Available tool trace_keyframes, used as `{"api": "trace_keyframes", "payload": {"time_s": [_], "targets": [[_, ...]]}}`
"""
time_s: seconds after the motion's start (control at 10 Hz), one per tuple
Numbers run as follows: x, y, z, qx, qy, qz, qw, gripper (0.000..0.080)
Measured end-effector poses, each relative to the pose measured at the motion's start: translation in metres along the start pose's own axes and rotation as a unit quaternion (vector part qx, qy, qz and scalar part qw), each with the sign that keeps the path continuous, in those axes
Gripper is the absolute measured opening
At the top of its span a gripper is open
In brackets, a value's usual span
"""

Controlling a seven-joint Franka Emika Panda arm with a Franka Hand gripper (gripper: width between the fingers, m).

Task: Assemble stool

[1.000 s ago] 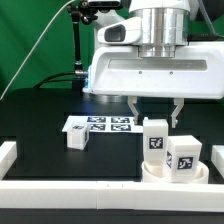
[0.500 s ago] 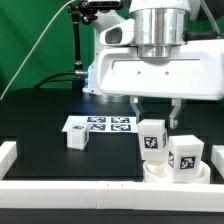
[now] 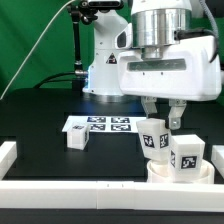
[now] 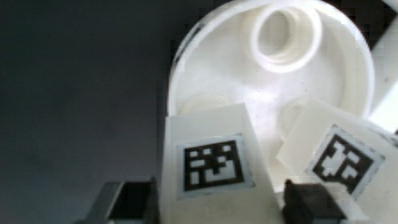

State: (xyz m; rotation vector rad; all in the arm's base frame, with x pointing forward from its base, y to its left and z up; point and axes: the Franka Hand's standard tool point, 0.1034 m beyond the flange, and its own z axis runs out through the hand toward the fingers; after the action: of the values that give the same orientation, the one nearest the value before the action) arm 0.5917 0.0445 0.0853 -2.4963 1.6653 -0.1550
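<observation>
Black table (image 3: pixel 40 130), green backdrop. Two legs stand, one of them tilted, on the round seat (image 3: pixel 158 173). The half-closed gripper (image 3: pixel 163 117) grips one leg (image 3: pixel 153 139).

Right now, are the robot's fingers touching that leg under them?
Yes. The wrist view shows the fingers on either side of the leg, and the exterior view shows the leg tilted in their grip.
</observation>
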Motion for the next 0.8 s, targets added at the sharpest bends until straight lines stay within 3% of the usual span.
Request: {"api": "trace_keyframes", "payload": {"time_s": [0.3, 0.5, 0.8], "targets": [[-0.0005, -0.0007, 0.0, 0.006, -0.012, 0.147, 0.989, 0.0341], [-0.0034, -0.002, 0.0001, 0.012, -0.02, 0.247, 0.969, 0.0341], [-0.0087, -0.0037, 0.0003, 0.011, -0.027, 0.347, 0.937, 0.0341]]}}
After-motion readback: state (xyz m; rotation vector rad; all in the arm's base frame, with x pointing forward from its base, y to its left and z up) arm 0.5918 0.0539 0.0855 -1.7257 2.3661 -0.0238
